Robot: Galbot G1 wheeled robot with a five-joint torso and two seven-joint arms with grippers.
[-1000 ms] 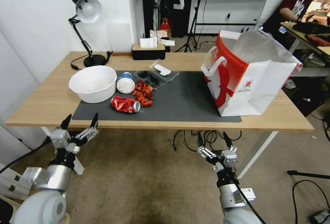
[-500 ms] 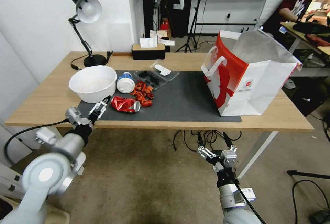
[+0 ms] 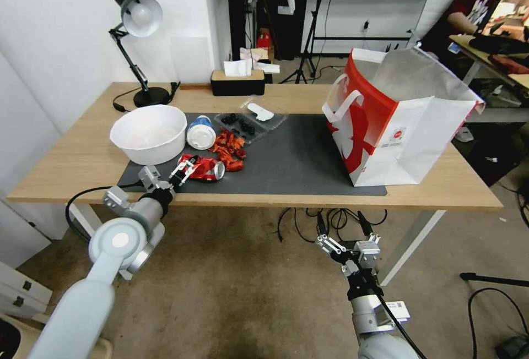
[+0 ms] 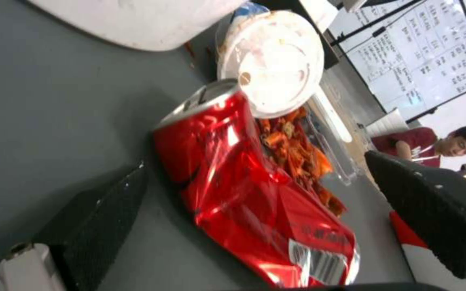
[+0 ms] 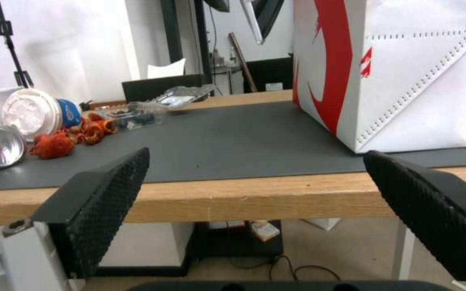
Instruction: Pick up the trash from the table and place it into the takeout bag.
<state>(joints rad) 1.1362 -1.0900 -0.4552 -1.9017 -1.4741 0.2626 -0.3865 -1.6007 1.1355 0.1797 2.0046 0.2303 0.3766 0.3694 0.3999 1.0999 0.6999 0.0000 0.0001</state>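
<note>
The left hand [image 3: 177, 173] is spread wide around the crushed red can [image 3: 203, 167] on the desk [image 3: 71, 163], not gripping. The right hand [image 3: 340, 226] hangs open below the desk edge.

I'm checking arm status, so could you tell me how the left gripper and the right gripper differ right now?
The left gripper is over the table's dark mat, fingers either side of the crushed red can; the right gripper hangs below the table edge, near nothing. Both are open.
</note>
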